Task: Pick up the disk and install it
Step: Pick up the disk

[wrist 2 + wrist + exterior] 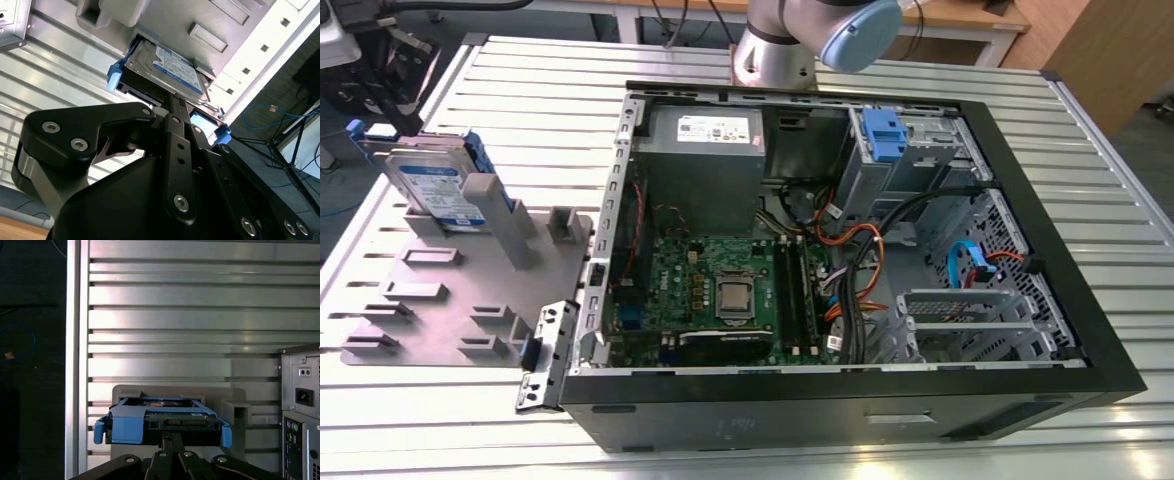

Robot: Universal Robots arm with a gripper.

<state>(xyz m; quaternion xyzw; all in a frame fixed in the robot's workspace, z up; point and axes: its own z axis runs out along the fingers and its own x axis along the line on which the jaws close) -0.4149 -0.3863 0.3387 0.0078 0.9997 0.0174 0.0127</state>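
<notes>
My gripper has its fingers drawn tight together, the black tips meeting with nothing between them. In both wrist views the tips point straight at the near end of the flat silver-metal hard drive with the blue-and-white label. I cannot tell whether they touch it or stop just short.

In the first wrist view I see the drive end on: a dark connector edge framed by blue plastic side rails, with a broad blue tab at one corner. In the second wrist view the gripper lines up with the same edge of the drive, whose label face is in sight.

In the exterior view the drive stands on edge among the raised posts of a grey moulded fixture plate. The plate lies on the ribbed aluminium counter, to the exterior view's left of the black open computer case. The drive is well apart from the case. The case lies on its side with its green mainboard and cables exposed. Behind it rises my arm's silver column, topped by a pale blue joint cap.
</notes>
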